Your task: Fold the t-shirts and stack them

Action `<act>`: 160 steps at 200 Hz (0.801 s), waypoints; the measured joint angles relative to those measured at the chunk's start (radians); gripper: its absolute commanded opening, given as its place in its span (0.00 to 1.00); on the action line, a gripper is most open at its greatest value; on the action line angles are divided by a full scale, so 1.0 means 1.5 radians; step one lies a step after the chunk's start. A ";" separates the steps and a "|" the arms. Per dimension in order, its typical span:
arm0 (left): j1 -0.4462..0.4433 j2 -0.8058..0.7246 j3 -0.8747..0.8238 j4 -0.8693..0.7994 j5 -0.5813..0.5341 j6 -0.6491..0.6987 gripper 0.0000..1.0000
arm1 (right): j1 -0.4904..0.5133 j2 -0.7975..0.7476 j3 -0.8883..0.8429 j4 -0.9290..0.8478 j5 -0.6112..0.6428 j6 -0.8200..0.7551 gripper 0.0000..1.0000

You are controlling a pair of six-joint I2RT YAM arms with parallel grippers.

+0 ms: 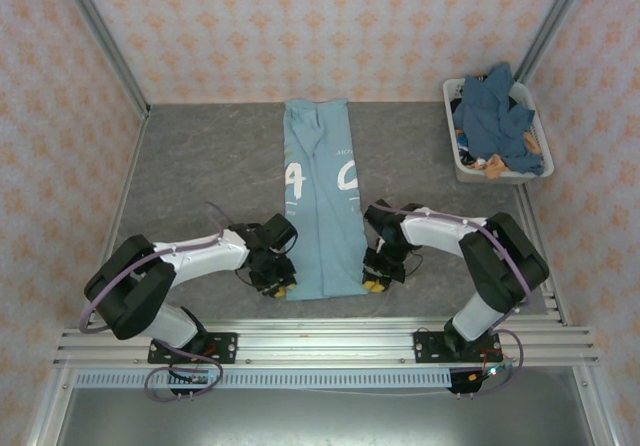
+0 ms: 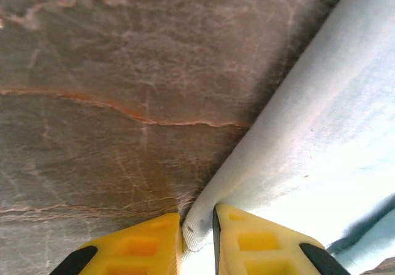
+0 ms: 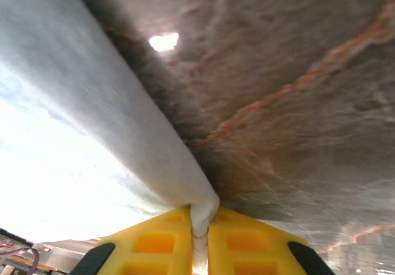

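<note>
Left end effector (image 2: pixel 197 229) and right end effector (image 3: pixel 199 225) closing on the near hem corners of the light-blue t-shirt (image 1: pixel 318 206)

The left's yellow jaws stand almost together on a thin fold of hem, and the right's close on the opposite corner. The t-shirt lies as a long folded strip down the middle of the bench (image 1: pixel 200 166). It looks light, thin and limp, likely to sag between the grips, so the doubled hem corners seem the soundest hold. White print shows a large "4" beside a partly hidden rounded character, with smaller lettering too small to read. More blue shirts (image 1: pixel 495 116) fill the basket (image 1: pixel 480 177) at far right
</note>
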 measured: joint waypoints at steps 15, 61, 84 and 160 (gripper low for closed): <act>-0.004 0.000 0.001 0.001 -0.004 0.000 0.23 | 0.001 -0.001 0.000 0.005 -0.003 0.003 0.10; -0.018 -0.021 -0.001 0.037 0.005 -0.007 0.34 | 0.003 -0.011 0.001 0.007 -0.005 0.014 0.26; -0.022 -0.026 -0.009 0.055 0.010 -0.008 0.34 | 0.003 -0.013 0.002 0.002 -0.003 0.011 0.37; -0.035 0.010 -0.001 0.056 0.016 -0.012 0.16 | 0.004 0.009 0.016 -0.015 0.008 0.017 0.28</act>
